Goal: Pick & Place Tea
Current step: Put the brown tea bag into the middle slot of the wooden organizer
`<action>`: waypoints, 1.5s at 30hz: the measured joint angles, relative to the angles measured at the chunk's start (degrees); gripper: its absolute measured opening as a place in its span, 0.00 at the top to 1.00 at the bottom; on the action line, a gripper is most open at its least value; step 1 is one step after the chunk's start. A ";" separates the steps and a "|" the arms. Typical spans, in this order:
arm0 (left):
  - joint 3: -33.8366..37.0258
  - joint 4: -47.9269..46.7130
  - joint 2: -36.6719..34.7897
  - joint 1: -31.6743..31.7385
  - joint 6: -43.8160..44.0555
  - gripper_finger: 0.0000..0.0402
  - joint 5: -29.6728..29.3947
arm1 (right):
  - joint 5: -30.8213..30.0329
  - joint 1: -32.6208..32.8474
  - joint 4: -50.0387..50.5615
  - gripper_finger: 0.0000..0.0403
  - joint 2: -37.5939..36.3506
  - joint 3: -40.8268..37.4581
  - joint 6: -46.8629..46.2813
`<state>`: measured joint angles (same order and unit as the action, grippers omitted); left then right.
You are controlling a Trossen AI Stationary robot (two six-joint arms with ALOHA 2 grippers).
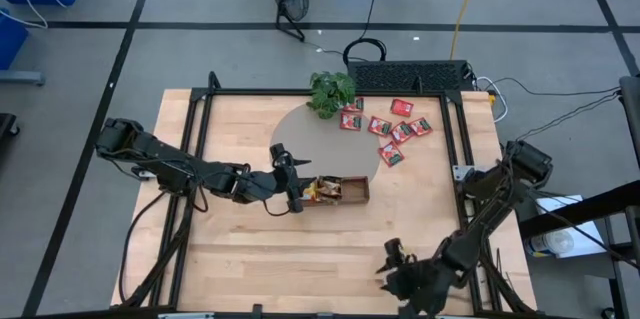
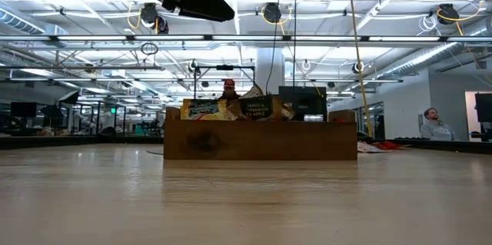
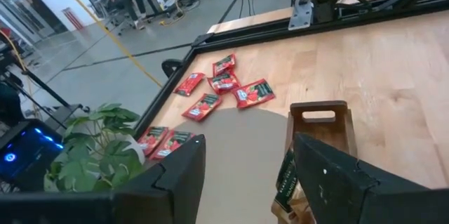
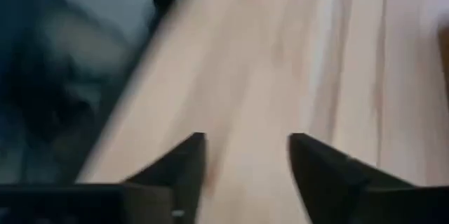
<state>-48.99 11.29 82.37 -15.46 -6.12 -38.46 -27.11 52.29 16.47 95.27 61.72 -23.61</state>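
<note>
My left gripper [image 1: 296,181] hangs spread wide, empty, just beside the wooden tray [image 1: 352,191] holding several tea packets [image 1: 326,190]. Red tea packets [image 1: 392,129] lie near the potted plant [image 1: 331,91]. My right gripper [image 1: 392,259] moves, partly open, at the counter's [image 1: 300,249] near edge.

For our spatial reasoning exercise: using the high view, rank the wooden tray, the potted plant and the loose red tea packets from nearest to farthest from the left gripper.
1. Wooden tray: right beside the left gripper, toward table centre.
2. Potted plant: at the table's far edge.
3. Red tea packets: scattered right of the plant, far side.
</note>
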 joint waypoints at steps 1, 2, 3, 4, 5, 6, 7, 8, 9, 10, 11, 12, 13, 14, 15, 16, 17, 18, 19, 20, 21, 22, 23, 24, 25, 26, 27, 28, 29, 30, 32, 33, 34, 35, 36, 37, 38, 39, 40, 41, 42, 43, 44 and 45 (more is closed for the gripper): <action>0.00 0.00 0.00 0.00 0.16 0.46 0.00 | 0.78 -0.04 5.43 0.48 0.74 1.33 -2.26; 0.00 0.00 0.00 0.00 0.31 0.46 -0.02 | 1.78 -0.04 10.24 0.42 1.52 2.28 -3.87; 0.00 0.01 0.00 0.00 0.52 0.46 -0.02 | 2.52 -0.07 13.55 0.37 2.24 2.74 -5.46; 0.00 0.04 0.00 0.00 0.72 0.46 -0.02 | 3.76 -0.10 15.30 0.33 3.02 2.88 -6.79; 0.00 0.02 0.00 0.00 0.71 0.46 -0.02 | 5.03 -0.16 16.19 0.30 3.64 2.94 -7.97; 0.00 0.02 0.00 0.00 0.71 0.46 -0.02 | 6.49 -0.18 16.62 0.28 4.22 2.87 -9.04; 0.00 0.03 0.00 0.00 0.71 0.46 -0.02 | 8.56 -0.25 16.81 0.26 4.71 2.60 -10.06; 0.00 0.04 0.00 0.00 0.71 0.46 -0.02 | 10.94 -0.44 17.02 0.25 5.25 2.43 -11.10; 0.00 0.04 0.00 0.00 0.71 0.46 -0.02 | 13.35 -0.46 17.21 0.25 5.90 2.31 -12.22; 0.00 0.02 0.00 0.00 0.71 0.46 -0.02 | 15.55 -0.48 17.40 0.24 6.36 2.24 -13.45; 0.00 0.02 0.00 0.00 0.71 0.46 -0.02 | 17.28 -0.48 17.45 0.24 6.74 2.24 -14.77; 0.00 0.04 0.00 0.00 0.71 0.46 -0.02 | 18.59 -0.48 17.40 0.25 7.00 2.24 -15.88; 0.00 0.04 0.00 0.00 0.71 0.46 -0.02 | 19.52 -0.48 17.40 0.25 7.39 2.29 -16.35; 0.00 0.04 0.00 0.00 0.72 0.46 -0.02 | 19.83 -0.43 17.53 0.25 7.83 2.33 -16.44; 0.00 0.04 0.00 0.00 0.86 0.46 -0.03 | 19.79 -0.37 17.74 0.25 8.60 2.33 -16.34; 0.00 0.04 0.00 0.00 1.05 0.46 -0.02 | 19.51 -0.42 18.13 0.25 9.15 2.47 -16.22; 0.00 0.04 0.00 0.00 1.33 0.46 -0.04 | 19.62 -0.44 18.81 0.26 9.66 2.51 -16.22; 0.00 0.04 0.00 0.00 1.59 0.46 -0.04 | 19.58 -0.48 19.55 0.26 10.40 2.61 -16.00; 0.00 0.04 0.00 0.00 1.74 0.46 -0.04 | 19.53 -0.79 20.60 0.26 11.23 2.61 -15.94; 0.00 0.04 0.00 0.00 1.76 0.46 -0.04 | 19.63 -1.01 21.83 0.26 12.04 2.57 -15.84; 0.00 0.05 0.00 0.00 1.76 0.46 -0.04 | 19.85 -1.21 23.15 0.26 12.84 2.55 -15.71; 0.00 0.02 0.00 0.00 1.76 0.46 -0.04 | 20.15 -1.35 24.29 0.26 13.47 2.53 -15.13; 0.00 0.02 0.00 0.00 1.80 0.46 -0.04 | 20.69 -1.38 25.01 0.27 13.89 2.53 -14.52; 0.00 0.02 0.00 0.00 1.84 0.46 -0.04 | 21.09 -1.38 25.47 0.28 14.09 2.53 -13.99; 0.00 -0.02 0.00 0.00 1.85 0.46 -0.04 | 21.28 -1.39 25.76 0.30 14.11 2.45 -13.49; 0.00 -0.02 0.00 0.00 1.87 0.46 -0.04 | 21.45 -1.41 25.79 0.32 13.99 2.44 -13.15; 0.00 -0.06 0.00 0.00 1.91 0.46 -0.04 | 21.60 -1.42 25.74 0.36 13.71 2.45 -12.96; 0.00 -0.05 0.00 0.00 1.93 0.46 -0.06 | 21.73 -1.41 25.63 0.40 13.45 2.46 -12.58; 0.00 -0.07 0.00 0.00 1.93 0.46 -0.07 | 22.16 -1.43 25.41 0.44 13.17 2.61 -12.11; 0.00 -0.10 0.00 0.00 1.95 0.46 -0.07 | 22.58 -1.58 25.17 0.49 12.93 2.83 -11.44; 0.00 -0.15 0.00 0.00 1.94 0.46 -0.07 | 22.81 -1.62 25.58 0.61 12.61 3.57 -9.95; 0.00 -0.17 0.00 0.00 1.93 0.46 -0.07 | 22.88 -1.64 25.47 0.67 12.49 4.05 -9.26; 0.00 -0.19 0.00 0.00 1.95 0.46 -0.07 | 22.87 -1.66 25.52 0.74 12.46 4.60 -8.16; 0.00 -0.31 0.00 0.00 1.95 0.46 -0.07 | 22.87 -1.66 25.48 0.80 12.46 5.16 -6.93; 0.00 -0.37 0.00 0.00 1.95 0.46 -0.07 | 22.83 -1.66 25.38 0.87 12.48 5.80 -5.57; 0.00 -0.37 0.00 0.00 1.95 0.46 -0.07 | 22.70 -1.67 25.18 0.93 12.48 6.43 -4.03; 0.00 -0.37 0.00 0.00 1.95 0.46 -0.07 | 22.31 -1.66 24.96 0.96 12.50 7.07 -2.42; 0.00 -0.37 0.00 0.00 1.95 0.46 -0.07 | 20.77 -1.66 24.94 0.97 12.59 7.66 -0.96; 0.00 -0.37 0.00 0.00 1.94 0.46 -0.07 | 18.26 -1.60 24.53 0.97 12.80 8.25 0.66; 0.00 -0.37 0.00 0.00 1.93 0.46 -0.07 | 15.36 -1.61 23.91 0.97 12.96 8.83 2.81; 0.00 -0.37 0.00 0.00 1.93 0.46 -0.07 | 11.81 -1.71 22.80 0.98 13.03 9.42 5.38; 0.00 -0.37 0.00 0.00 1.95 0.46 -0.07 | 7.21 -1.74 21.11 0.99 13.03 9.95 8.35; 0.00 -0.37 0.00 0.04 1.93 0.46 -0.07 | 2.19 -1.95 18.72 0.99 12.91 10.27 11.74; 0.00 -0.37 0.00 0.12 1.95 0.46 -0.07 | -3.04 -2.19 15.83 0.99 12.80 10.34 15.32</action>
<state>-48.99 10.92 82.37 -15.34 -4.17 -38.52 -30.15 50.10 32.30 108.07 72.07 -8.29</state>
